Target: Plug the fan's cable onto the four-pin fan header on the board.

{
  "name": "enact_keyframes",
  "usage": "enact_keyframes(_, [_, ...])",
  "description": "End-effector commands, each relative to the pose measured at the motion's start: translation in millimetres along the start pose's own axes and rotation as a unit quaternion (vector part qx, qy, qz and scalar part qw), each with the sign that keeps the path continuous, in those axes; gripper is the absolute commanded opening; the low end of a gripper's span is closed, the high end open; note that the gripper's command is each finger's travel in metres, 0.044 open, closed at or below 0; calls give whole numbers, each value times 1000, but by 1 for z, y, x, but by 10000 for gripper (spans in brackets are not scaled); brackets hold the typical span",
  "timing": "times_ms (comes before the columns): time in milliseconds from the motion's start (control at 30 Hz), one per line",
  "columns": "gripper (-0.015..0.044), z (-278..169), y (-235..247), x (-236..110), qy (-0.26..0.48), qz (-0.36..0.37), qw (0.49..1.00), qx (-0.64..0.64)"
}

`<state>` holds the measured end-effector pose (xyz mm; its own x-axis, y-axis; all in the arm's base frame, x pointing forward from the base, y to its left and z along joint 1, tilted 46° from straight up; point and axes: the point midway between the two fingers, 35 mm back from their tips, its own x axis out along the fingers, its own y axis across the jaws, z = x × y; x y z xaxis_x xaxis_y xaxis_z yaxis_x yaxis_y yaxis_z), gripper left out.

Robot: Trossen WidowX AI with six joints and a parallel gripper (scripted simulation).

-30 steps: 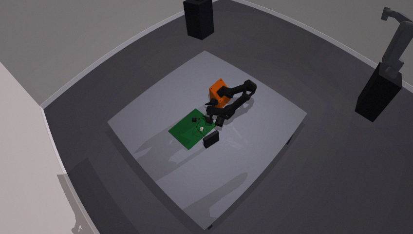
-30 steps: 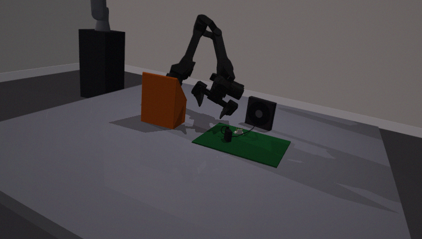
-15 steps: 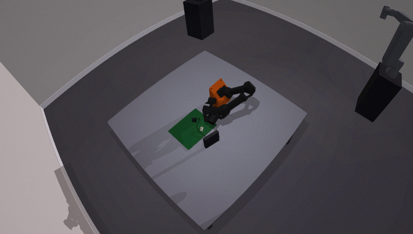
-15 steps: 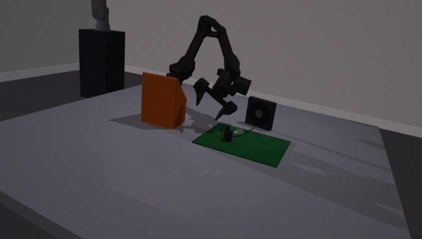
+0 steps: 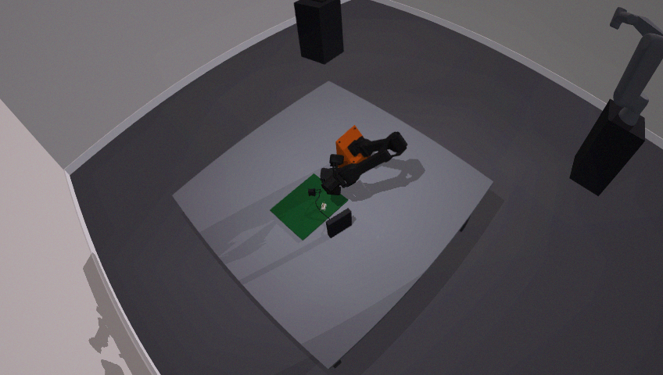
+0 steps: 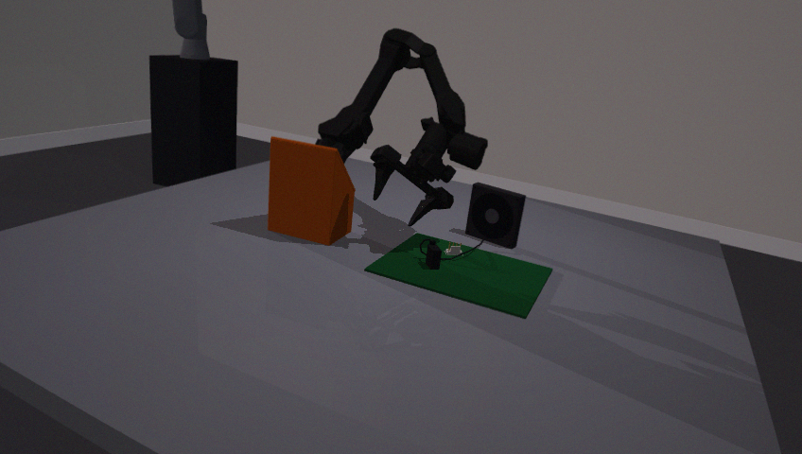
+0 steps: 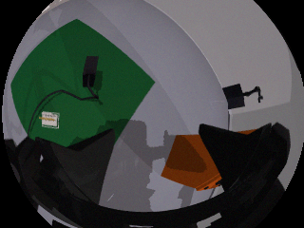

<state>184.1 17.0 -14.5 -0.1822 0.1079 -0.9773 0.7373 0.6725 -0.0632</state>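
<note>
Orange wedge block (image 6: 308,190) sits on the worktop (image 6: 168,315) left of the claw (image 6: 402,195), just off the green board's (image 6: 478,278) far-left corner. Arm base is behind it. Fan (image 6: 495,215) stands upright on the worktop right of the claw, at the board's far edge. Black pedestal (image 6: 193,117) with a grey arm on it is far left, off the worktop; top view shows a second pedestal (image 5: 319,28), all well apart from the work area.

Nothing sits between the claw and the board.

Claw is released, jaws spread wide, nothing in them. It hangs above the board's far-left corner, tips pointing down, clear of everything.

Plug (image 6: 432,255) is a small dark block standing on the board, below the claw and slightly nearer. Thin cable (image 6: 466,253) runs from it past the pale four-pin header (image 6: 453,248) to the fan. In the wrist view, plug (image 7: 91,72) and header (image 7: 49,120) are apart, so the plug isn't on the header.
</note>
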Motion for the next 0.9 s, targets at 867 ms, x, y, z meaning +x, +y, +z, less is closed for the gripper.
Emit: enact_keyframes(867, [440, 27, 6, -43, 164, 243, 954, -68])
